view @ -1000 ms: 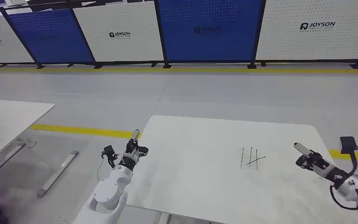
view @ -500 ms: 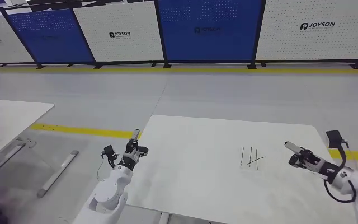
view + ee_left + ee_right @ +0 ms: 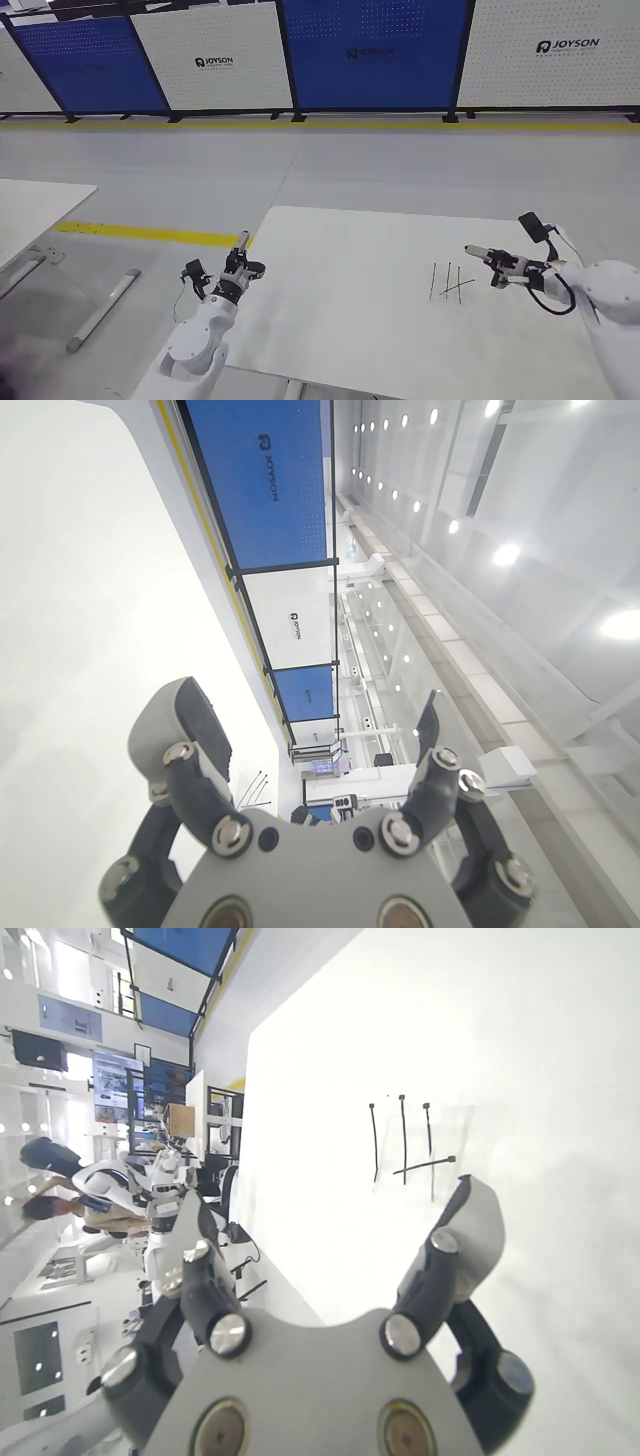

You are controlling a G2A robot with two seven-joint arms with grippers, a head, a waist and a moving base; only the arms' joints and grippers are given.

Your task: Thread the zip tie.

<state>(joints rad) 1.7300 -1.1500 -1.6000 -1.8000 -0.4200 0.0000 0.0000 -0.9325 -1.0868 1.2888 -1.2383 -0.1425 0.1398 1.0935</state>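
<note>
Several black zip ties (image 3: 450, 283) lie on the white table (image 3: 340, 310), right of its middle: three side by side and one across their near ends. In the right wrist view the zip ties (image 3: 403, 1140) lie just ahead of my open right gripper (image 3: 332, 1200), which holds nothing. From the top, my right gripper (image 3: 478, 253) hovers just right of the ties, pointing left. My left gripper (image 3: 241, 245) stands at the table's left edge, far from them. It is open and empty (image 3: 312, 710), with the zip ties (image 3: 257, 786) small in the distance.
A second white table (image 3: 30, 205) stands off to the left, with a metal bar (image 3: 100, 310) on the floor between. Blue and white partition panels (image 3: 370, 55) line the back of the room. A yellow floor line (image 3: 150, 234) runs behind the left edge.
My right arm has swung left from the table's right edge to just beside the zip ties. The left arm and the ties have not moved.
</note>
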